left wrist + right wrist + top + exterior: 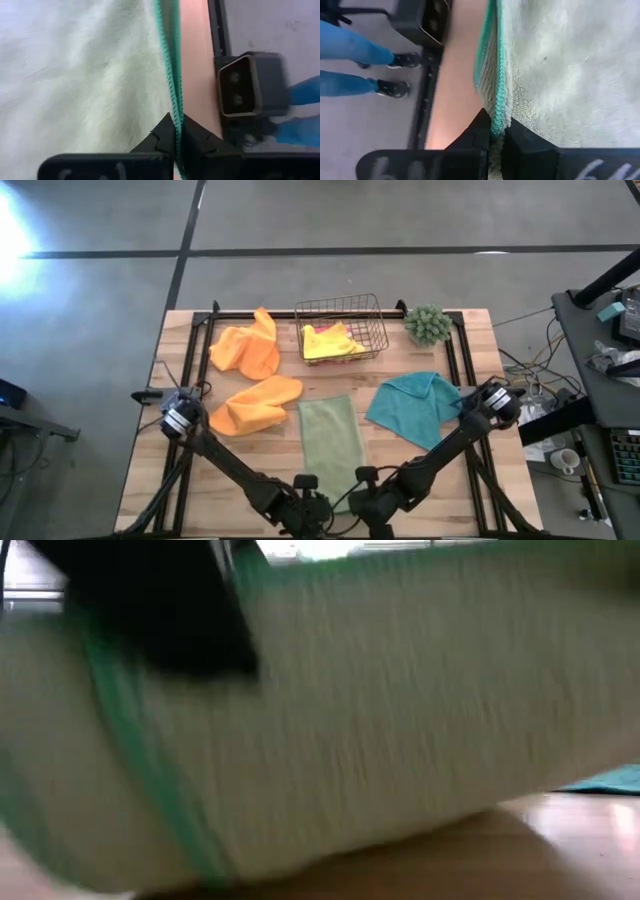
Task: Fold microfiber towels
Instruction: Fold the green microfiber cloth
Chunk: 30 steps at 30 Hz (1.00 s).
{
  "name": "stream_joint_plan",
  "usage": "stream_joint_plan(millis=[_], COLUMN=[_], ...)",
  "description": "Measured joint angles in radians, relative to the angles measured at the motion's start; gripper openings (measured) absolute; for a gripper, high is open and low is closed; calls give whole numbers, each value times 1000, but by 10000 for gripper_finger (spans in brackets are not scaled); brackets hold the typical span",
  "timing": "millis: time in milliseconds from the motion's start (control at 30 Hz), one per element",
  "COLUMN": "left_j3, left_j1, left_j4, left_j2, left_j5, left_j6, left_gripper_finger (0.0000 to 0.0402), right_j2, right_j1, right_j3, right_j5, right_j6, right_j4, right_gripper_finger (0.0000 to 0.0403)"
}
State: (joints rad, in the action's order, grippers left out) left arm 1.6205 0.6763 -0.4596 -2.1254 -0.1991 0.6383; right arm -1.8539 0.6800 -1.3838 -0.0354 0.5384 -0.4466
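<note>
Both claws — left claw [176,142], right claw [496,135] — pinch shut on the light green towel's [332,442] near edge.

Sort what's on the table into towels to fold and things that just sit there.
For the job:
light green towel, its stitched edge pinched by the left gripper and the right gripper
two orange towels
teal towel
yellow towel

Lying about:
wire basket holding the yellow towel
small green plant
</note>
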Motion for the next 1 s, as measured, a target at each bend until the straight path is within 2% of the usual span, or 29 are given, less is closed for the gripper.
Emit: stream_joint_plan(millis=[233, 533, 633, 767, 1000], left_j3=[27, 39, 40, 41, 22], left_j1=[-8, -3, -2, -18, -95], left_j4=[-77, -75, -97, -211, -324], left_j2=[98, 230, 258, 266, 262], left_j5=[68, 79, 43, -46, -63], left_j6=[66, 213, 219, 190, 134], left_gripper_finger=[2, 2, 2, 1, 1], right_j2=[82, 113, 113, 113, 115], right_j1=[0, 14, 18, 6, -54], right_j3=[-11, -106, -119, -120, -117], right_j5=[16, 11, -15, -70, -177], right_j6=[53, 169, 161, 119, 93], right_j4=[-8, -103, -138, -182, -304], right_gripper_finger=[9, 9, 9, 9, 9])
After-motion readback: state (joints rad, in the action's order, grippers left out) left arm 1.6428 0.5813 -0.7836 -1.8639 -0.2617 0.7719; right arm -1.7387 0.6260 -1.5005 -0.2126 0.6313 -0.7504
